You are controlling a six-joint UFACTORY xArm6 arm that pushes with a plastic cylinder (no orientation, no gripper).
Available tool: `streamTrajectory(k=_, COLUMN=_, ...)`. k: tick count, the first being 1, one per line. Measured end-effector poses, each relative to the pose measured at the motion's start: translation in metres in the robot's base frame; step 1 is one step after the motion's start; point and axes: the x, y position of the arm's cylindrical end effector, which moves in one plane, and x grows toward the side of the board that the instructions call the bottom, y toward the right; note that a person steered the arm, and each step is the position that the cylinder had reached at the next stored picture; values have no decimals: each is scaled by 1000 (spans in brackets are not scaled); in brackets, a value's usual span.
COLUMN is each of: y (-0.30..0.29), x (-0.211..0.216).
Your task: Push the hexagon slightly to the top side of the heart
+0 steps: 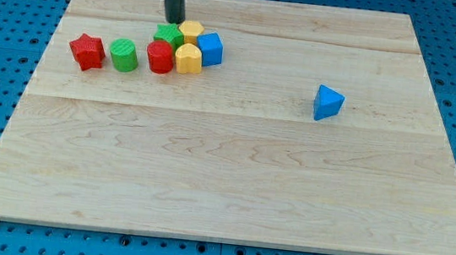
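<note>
The yellow hexagon [191, 30] sits near the view's top, left of centre, directly above the yellow heart [188, 58] and close to it. My tip [174, 20] is just above the green star [169, 36] and just left of the hexagon's upper edge. A red cylinder [160, 56] touches the heart's left side. A blue cube [210, 48] touches the hexagon and heart on their right.
A green cylinder [123, 55] and a red star [87, 51] lie in a row to the left of the cluster. A blue triangle [327, 102] stands alone at the view's right. The wooden board [223, 178] ends at blue pegboard on all sides.
</note>
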Motion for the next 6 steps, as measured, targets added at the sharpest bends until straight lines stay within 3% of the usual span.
streamTrajectory(k=2, y=2, x=42)
streamTrajectory(k=5, y=3, x=-21)
streamTrajectory(k=6, y=53, x=-16)
